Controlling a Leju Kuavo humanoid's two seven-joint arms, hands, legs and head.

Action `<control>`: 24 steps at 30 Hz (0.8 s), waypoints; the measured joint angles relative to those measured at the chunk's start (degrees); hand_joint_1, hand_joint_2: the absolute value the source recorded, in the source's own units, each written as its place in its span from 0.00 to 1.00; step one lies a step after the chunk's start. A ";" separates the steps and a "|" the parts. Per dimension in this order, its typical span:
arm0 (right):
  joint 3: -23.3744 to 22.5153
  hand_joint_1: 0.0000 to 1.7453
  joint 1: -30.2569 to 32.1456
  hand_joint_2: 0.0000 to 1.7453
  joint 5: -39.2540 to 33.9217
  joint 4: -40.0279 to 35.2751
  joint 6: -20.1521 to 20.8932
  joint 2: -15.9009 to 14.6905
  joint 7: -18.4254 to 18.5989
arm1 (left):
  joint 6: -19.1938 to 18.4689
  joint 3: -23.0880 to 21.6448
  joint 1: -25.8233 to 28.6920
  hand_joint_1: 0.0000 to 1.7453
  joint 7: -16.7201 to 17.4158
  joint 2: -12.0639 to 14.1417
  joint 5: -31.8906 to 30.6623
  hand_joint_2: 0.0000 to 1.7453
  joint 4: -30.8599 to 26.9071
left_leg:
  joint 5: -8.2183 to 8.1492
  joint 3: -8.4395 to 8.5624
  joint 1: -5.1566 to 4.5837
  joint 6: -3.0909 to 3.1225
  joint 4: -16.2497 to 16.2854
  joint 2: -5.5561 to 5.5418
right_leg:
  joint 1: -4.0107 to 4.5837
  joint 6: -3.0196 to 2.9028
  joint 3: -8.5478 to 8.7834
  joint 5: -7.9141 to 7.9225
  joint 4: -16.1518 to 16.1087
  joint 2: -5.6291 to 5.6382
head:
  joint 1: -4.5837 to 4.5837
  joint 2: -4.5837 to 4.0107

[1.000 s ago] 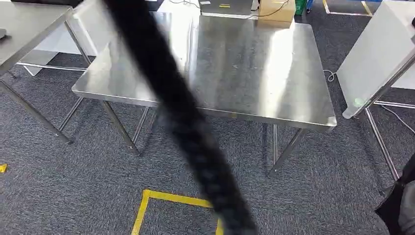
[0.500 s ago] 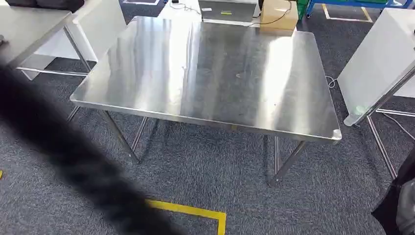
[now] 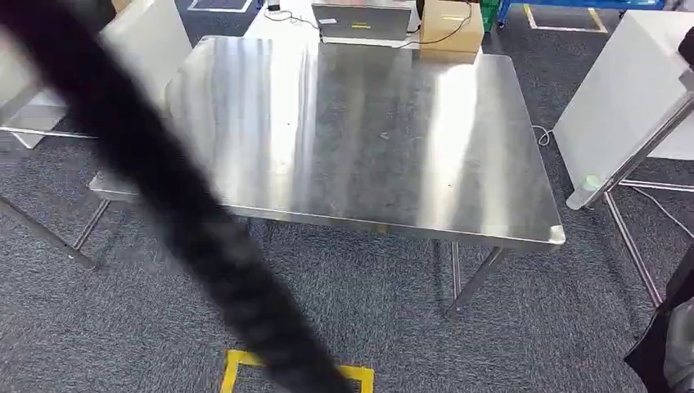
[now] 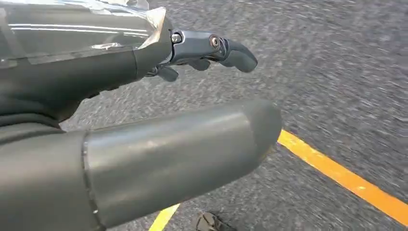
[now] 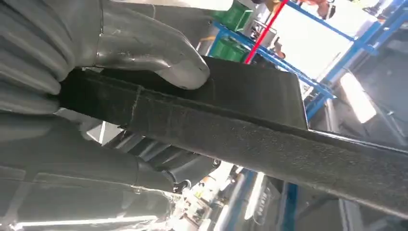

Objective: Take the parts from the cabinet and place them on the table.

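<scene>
A flat black part [image 5: 250, 96] with a rough, felt-like edge is gripped in my right hand [image 5: 72, 72], the thumb [image 5: 144, 48] pressing on its broad face. The steel table [image 3: 368, 139] stands ahead in the head view, its top bare. My left hand [image 4: 96, 77] hangs over grey carpet with its fingers [image 4: 231, 48] stretched out and nothing in it. A dark shape [image 3: 667, 344] sits at the lower right edge of the head view; I cannot tell what it is.
A blurred black band [image 3: 188, 221] crosses the head view close to the camera. A cardboard box [image 3: 450, 24] and a grey device [image 3: 364, 20] lie beyond the table's far edge. White panels [image 3: 630, 90] on metal frames flank the table. Yellow tape [image 3: 237, 364] marks the carpet.
The camera has shifted, so the table sits slightly differently in the picture. The blurred black band has swung across the view, from the lower left to a long diagonal.
</scene>
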 joint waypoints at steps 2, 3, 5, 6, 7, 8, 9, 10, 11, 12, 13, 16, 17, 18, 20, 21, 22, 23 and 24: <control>-0.02 0.87 0.22 1.00 0.02 -0.39 0.02 0.00 -0.02 | 0.02 0.02 0.13 0.00 -0.07 0.00 0.00 0.00 0.00 | 1.25 0.51 -0.17 0.99 -0.91 -0.02 | 0.14 1.27 1.07 0.80 0.42 0.00 | -0.02 0.00; -0.07 0.87 0.27 1.00 -0.02 -0.57 0.02 0.00 0.00 | 0.00 0.02 0.19 0.00 -0.09 0.00 -0.02 0.00 0.00 | 1.54 1.96 0.06 1.36 -1.01 -0.10 | 0.11 1.58 1.73 0.29 0.33 -0.02 | 0.00 0.00; -0.17 0.87 0.32 1.00 -0.02 -0.77 0.02 -0.04 -0.02 | 0.00 0.02 0.04 0.00 -0.09 0.02 -0.02 0.00 0.00 | 1.45 3.03 0.25 1.74 -1.40 -0.02 | -0.02 1.43 -0.35 -0.80 4.72 -0.13 | 0.31 -0.02; -0.22 0.87 0.28 1.00 -0.02 -0.79 0.02 -0.11 -0.02 | 0.02 0.00 -0.08 0.00 -0.09 0.07 -0.02 0.00 -0.02 | 1.25 3.11 0.23 1.99 -1.40 -0.08 | 0.01 1.38 -3.19 -1.64 9.16 -0.13 | 0.26 -0.02; -0.37 0.87 0.33 1.00 -0.02 -0.81 0.02 -0.11 0.00 | 0.00 -0.02 -0.11 0.00 -0.09 0.07 -0.07 0.00 0.00 | 0.94 3.16 0.08 2.16 -1.40 -0.15 | 0.07 1.01 -6.38 -3.61 13.78 -0.13 | 0.31 -0.02; -0.46 0.87 0.39 1.00 0.00 -0.79 0.02 -0.11 0.00 | 0.00 0.00 -0.08 0.00 -0.09 0.02 -0.07 0.00 0.00 | 0.59 3.34 -0.07 2.27 -1.40 -0.23 | 0.12 0.53 -9.04 -5.79 17.13 -0.13 | 0.35 -0.02; -0.52 0.87 0.38 1.00 0.00 -0.79 0.02 -0.11 0.00 | 0.00 0.00 -0.05 0.00 -0.09 0.02 -0.07 0.00 0.00 | 0.27 3.69 -0.22 2.33 -1.40 -0.29 | 0.16 0.59 -10.44 -6.60 18.20 -0.13 | 0.28 -0.02; -0.59 0.87 0.38 1.00 0.00 -0.81 0.02 -0.11 0.00 | 0.00 0.02 0.02 0.00 -0.09 0.00 -0.07 0.00 0.00 | -0.17 4.28 -0.39 2.39 -1.40 -0.37 | 0.22 1.09 -10.73 -5.92 16.56 -0.13 | 0.33 -0.02; -0.66 0.87 0.38 1.00 0.00 -0.81 0.02 -0.11 0.00 | 0.00 0.00 0.01 0.00 -0.09 0.00 -0.07 0.00 0.00 | -0.63 4.95 -0.53 2.41 -1.40 -0.47 | 0.38 1.68 -9.78 -3.82 12.78 -0.13 | 0.33 -0.02; -0.72 0.87 0.38 1.00 0.00 -0.81 0.02 -0.11 0.00 | 0.00 0.00 -0.02 0.00 -0.09 0.00 -0.07 0.00 0.00 | -1.08 5.66 -0.74 2.38 -1.42 -0.52 | 0.59 2.05 -8.12 -0.78 7.58 -0.14 | 0.33 -0.02; -0.83 0.87 0.37 1.00 0.00 -0.81 0.02 -0.11 0.00 | 0.00 0.00 -0.01 0.00 -0.11 -0.04 -0.07 0.00 0.00 | -1.52 6.09 -0.79 2.33 -1.45 -0.55 | 0.90 1.88 -6.57 2.28 2.78 -0.19 | 0.35 -0.02; -1.00 0.87 0.52 1.00 0.02 -0.99 0.02 -0.18 0.09 | -0.11 0.00 -0.14 0.00 -0.09 -0.26 -0.09 0.00 0.11 | -2.80 6.59 -0.76 1.16 -1.83 -0.75 | 1.81 -0.85 -6.01 2.12 1.44 -0.29 | 0.09 -0.02; -1.03 0.87 0.71 1.00 -0.02 -1.20 0.02 -0.11 0.09 | -0.11 -0.02 -0.09 0.00 -0.09 -0.26 -0.18 0.00 0.13 | -1.94 7.12 -0.79 1.02 -0.48 -0.66 | 1.64 -1.67 -5.62 2.92 0.68 -0.14 | 0.11 0.00; -1.03 0.87 0.82 1.00 -0.02 -1.45 0.04 -0.11 0.09 | -0.11 -0.07 -0.11 0.00 -0.09 -0.28 -0.26 0.00 0.13 | -2.11 7.65 -0.86 0.75 -0.29 -0.70 | 1.21 -2.17 -4.74 3.65 0.47 -0.04 | 0.20 -0.02; -1.03 0.87 1.13 1.00 0.52 -1.71 0.17 -0.04 0.52 | -0.09 -0.33 -0.12 0.00 -0.07 -0.44 -0.42 0.00 0.20 | -4.06 6.93 -0.93 0.24 2.41 -0.44 | 0.49 -2.71 -2.66 3.52 0.02 -0.32 | -0.15 -0.02; -1.03 0.87 1.24 1.00 1.56 -1.92 0.63 0.02 0.83 | -0.02 -0.46 -0.26 0.00 -0.07 -0.35 -0.46 0.00 0.20 | -5.60 4.70 -0.56 -0.20 6.21 -0.33 | 0.49 -2.89 -2.49 3.35 0.04 -0.31 | -0.35 -0.02; -1.05 0.87 1.30 1.00 2.63 -1.93 1.12 0.07 1.14 | 0.04 -0.55 -0.27 0.00 -0.07 -0.26 -0.46 0.00 0.20 | -7.21 2.50 -0.23 -0.51 9.63 -0.31 | 0.50 -2.80 -2.43 3.17 0.06 -0.29 | -0.42 -0.02; -1.14 0.87 1.31 1.00 4.42 -1.93 2.23 0.11 1.44 | 0.04 -0.70 -0.17 0.00 0.00 -0.17 -0.52 0.00 0.20 | -9.28 -0.47 0.07 -0.88 13.73 -0.30 | 0.49 -2.79 -2.41 2.84 0.09 -0.24 | -0.42 -0.02; -1.49 0.87 1.26 1.00 5.71 -1.93 3.35 0.11 1.68 | 0.04 -0.81 -0.10 0.00 0.09 -0.20 -0.55 0.00 0.20 | -9.63 -2.31 0.31 -1.12 15.55 -0.28 | 0.46 -2.68 -2.24 2.67 0.10 -0.13 | -0.46 -0.02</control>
